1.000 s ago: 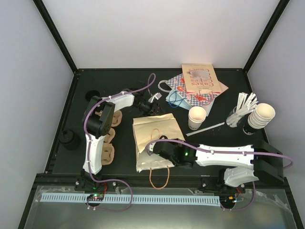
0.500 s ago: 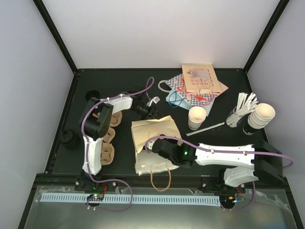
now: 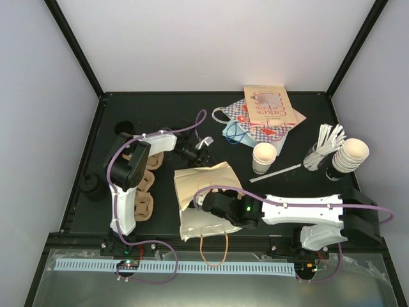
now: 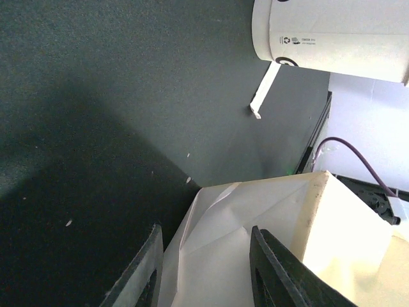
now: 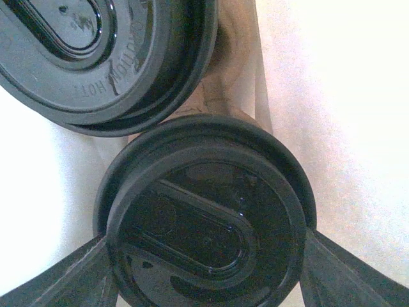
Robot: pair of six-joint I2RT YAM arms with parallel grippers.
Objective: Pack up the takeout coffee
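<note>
Takeout coffee: we see its black lid (image 5: 204, 217) from above. It sits inside the tan paper bag (image 3: 206, 176), its rim touching a second lidded cup (image 5: 96, 51) already there.
Paper bag: it stands near the middle of the table (image 3: 160, 115), between the two arms, with its mouth spread wide.
Right gripper (image 5: 204, 242): it reaches into the bag with its fingers set wide on either side of the cup just under the lid, clasping it so the cup hangs upright.
Left gripper (image 4: 206, 233): it is about half closed, with the bag's far rim between its fingers. We judge it pinches the paper to hold the mouth apart for the other arm.
Step in hand: we judge the cup is being seated beside its neighbour.
Risk: the bag walls are limp, so letting go before the base rests flat could tip the cup.
</note>
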